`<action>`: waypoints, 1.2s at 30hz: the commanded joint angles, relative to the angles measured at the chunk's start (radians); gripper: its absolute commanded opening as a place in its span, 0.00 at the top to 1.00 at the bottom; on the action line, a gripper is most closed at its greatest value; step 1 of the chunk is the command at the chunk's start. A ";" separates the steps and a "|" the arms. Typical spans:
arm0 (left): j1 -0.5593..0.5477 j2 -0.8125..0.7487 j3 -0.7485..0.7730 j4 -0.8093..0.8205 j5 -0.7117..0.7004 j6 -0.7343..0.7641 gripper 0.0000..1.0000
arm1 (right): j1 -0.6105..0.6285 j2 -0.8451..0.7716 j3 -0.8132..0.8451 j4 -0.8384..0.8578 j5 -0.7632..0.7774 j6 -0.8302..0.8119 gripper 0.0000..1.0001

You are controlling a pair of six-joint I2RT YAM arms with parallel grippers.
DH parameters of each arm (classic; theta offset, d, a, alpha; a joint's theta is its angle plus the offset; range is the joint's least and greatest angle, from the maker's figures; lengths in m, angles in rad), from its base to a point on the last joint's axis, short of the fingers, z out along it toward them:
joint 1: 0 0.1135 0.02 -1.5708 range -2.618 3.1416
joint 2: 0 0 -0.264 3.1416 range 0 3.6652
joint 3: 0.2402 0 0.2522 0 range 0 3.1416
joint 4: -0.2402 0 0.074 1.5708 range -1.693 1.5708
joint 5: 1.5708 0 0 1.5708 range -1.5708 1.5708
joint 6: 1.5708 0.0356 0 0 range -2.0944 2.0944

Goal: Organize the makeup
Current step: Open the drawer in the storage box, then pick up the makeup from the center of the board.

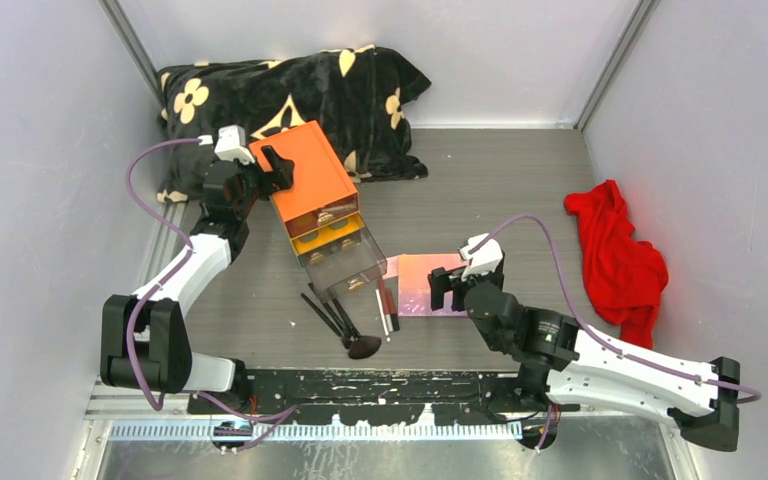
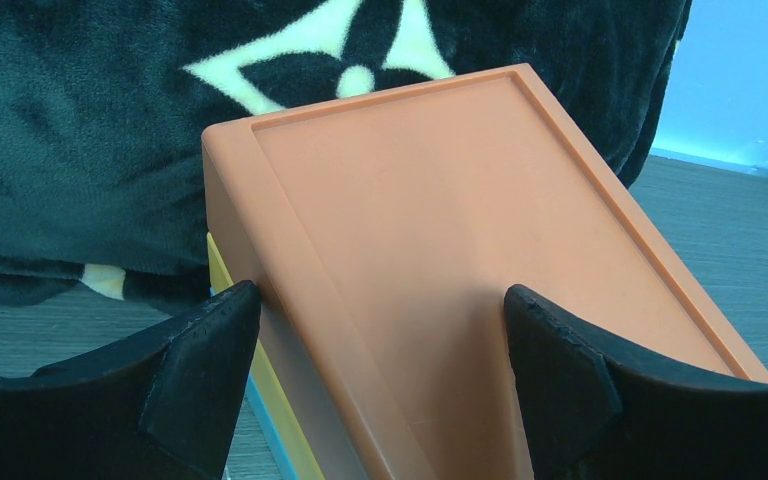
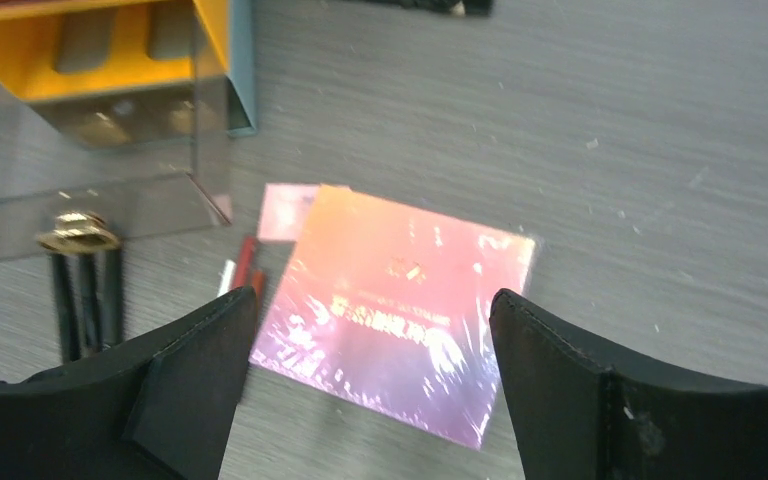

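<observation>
The shiny pink palette [image 1: 422, 283] [image 3: 400, 300] lies flat on the table. My right gripper [image 1: 450, 292] [image 3: 372, 305] hovers open high above its right part, touching nothing. Slim red pencils [image 1: 388, 305] [image 3: 245, 265] lie along the palette's left edge. Black-handled brushes [image 1: 332, 318] [image 3: 85, 295] lie left of them, one with a fluffy brown head [image 1: 365, 347]. The orange box [image 1: 312, 180] [image 2: 440, 250] has a clear drawer [image 1: 345, 262] [image 3: 90, 180] pulled out toward the brushes. My left gripper [image 1: 276, 168] [image 2: 382, 295] stands open astride the box's back corner, gripping nothing.
A black blanket with cream flowers [image 1: 290, 95] [image 2: 80, 130] is bunched behind the box. The red cloth [image 1: 615, 255] lies at the right by the wall. A small pink card [image 3: 285, 210] pokes out from under the palette. Grey walls close in both sides.
</observation>
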 commanded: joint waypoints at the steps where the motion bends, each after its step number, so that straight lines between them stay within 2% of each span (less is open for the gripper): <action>1: 0.008 0.062 -0.042 -0.280 -0.037 0.083 0.12 | -0.055 0.047 0.017 -0.153 -0.027 0.136 0.09; 5: 0.009 0.053 -0.047 -0.280 -0.032 0.080 0.12 | -0.166 0.089 0.001 -0.149 -0.126 0.167 0.09; 11: 0.008 0.058 -0.050 -0.276 -0.028 0.076 0.12 | -0.417 0.083 -0.043 -0.058 -0.383 0.162 0.11; 16: 0.009 0.067 -0.048 -0.274 -0.027 0.075 0.12 | -0.560 0.137 -0.060 -0.014 -0.553 0.153 0.11; 27: 0.008 0.076 -0.049 -0.277 -0.032 0.078 0.12 | -0.788 0.194 -0.102 0.015 -0.831 0.130 0.15; 30: 0.009 0.073 -0.050 -0.279 -0.035 0.080 0.12 | -0.851 0.195 -0.113 0.024 -0.917 0.130 0.20; 36: 0.009 0.069 -0.049 -0.283 -0.037 0.082 0.12 | -0.903 0.217 -0.119 0.026 -0.996 0.122 0.22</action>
